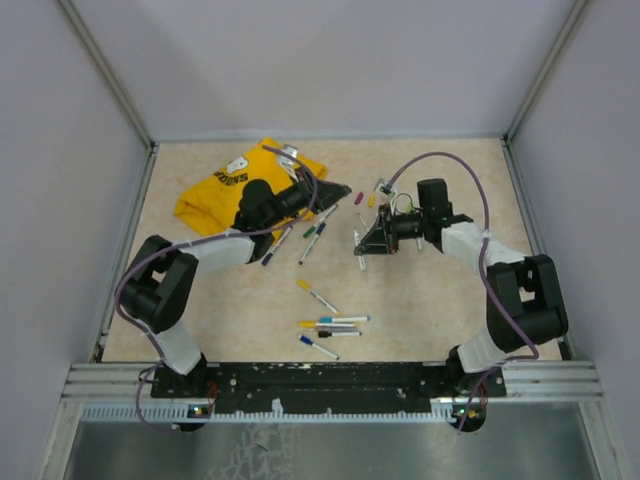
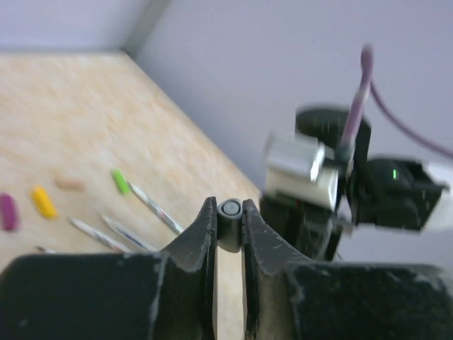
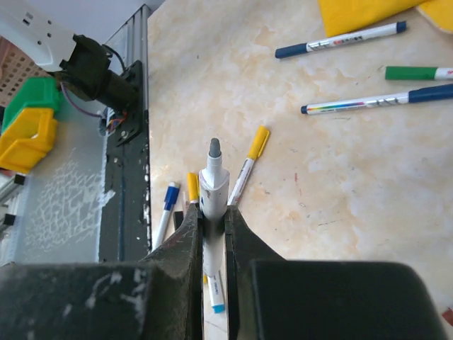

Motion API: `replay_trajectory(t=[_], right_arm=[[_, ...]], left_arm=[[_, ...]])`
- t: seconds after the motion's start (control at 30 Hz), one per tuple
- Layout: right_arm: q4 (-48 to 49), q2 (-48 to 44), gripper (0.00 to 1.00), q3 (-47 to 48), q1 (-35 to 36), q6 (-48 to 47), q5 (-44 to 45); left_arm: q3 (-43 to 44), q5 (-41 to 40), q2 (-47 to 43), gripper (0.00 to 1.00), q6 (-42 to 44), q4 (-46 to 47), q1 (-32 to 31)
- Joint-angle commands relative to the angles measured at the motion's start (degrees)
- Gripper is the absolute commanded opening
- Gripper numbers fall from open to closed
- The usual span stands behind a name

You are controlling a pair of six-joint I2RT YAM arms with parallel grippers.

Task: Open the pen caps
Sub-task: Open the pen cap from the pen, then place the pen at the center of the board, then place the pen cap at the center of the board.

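Note:
In the left wrist view my left gripper (image 2: 228,207) is shut on a small grey pen cap (image 2: 231,225), held above the table. From above, that gripper (image 1: 338,189) hangs beside the yellow T-shirt. My right gripper (image 3: 213,212) is shut on a white pen (image 3: 213,185) whose grey tip is bare and points away from the jaws. Seen from above, this gripper (image 1: 363,246) is a short way right of the left one. Loose purple (image 2: 8,211), yellow (image 2: 43,202) and pink caps (image 2: 69,183) lie on the table.
A yellow T-shirt (image 1: 225,190) lies at the back left. Several pens (image 1: 310,235) are scattered beside it, and another group (image 1: 330,325) lies toward the near edge. Capped blue and green pens (image 3: 379,100) show in the right wrist view.

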Motion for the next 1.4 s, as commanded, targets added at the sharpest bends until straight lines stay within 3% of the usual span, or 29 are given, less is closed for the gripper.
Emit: replay_trajectory(t=[0.0, 0.13, 0.3, 0.47, 0.63, 0.73, 1.37], right_arm=[[-1.48, 1.50, 0.00, -0.64, 1.05, 0.94, -2.98], [-0.42, 2.08, 0.00, -0.91, 1.09, 2.04, -1.57], [1.15, 1.44, 0.00, -1.34, 1.22, 5.96, 14.36], [1.75, 2.42, 0.00, 0.66, 4.97, 8.75, 33.72], [-1.26, 7.19, 0.00, 5.61, 8.56, 10.71, 46.86], [-2.83, 11.14, 0.00, 7.93, 8.65, 11.43, 49.51], [-7.29, 21.25, 0.00, 15.56, 8.89, 8.94, 53.14]], left_arm=[[2.58, -6.41, -2.83, 0.00, -0.37, 4.90, 3.83], [2.28, -6.79, -2.89, 0.00, 0.25, 5.70, 4.02], [-0.90, -5.85, -2.98, 0.00, 0.48, 2.03, 4.52], [-1.63, -9.03, -0.87, 0.00, 0.97, -12.56, 4.55], [7.06, -10.70, 6.44, 0.00, -0.90, -31.27, 4.51], [13.10, -12.10, 10.10, 0.00, -1.68, -39.66, 4.21], [38.11, -15.98, 30.23, 0.04, -1.55, -56.25, 2.66]])
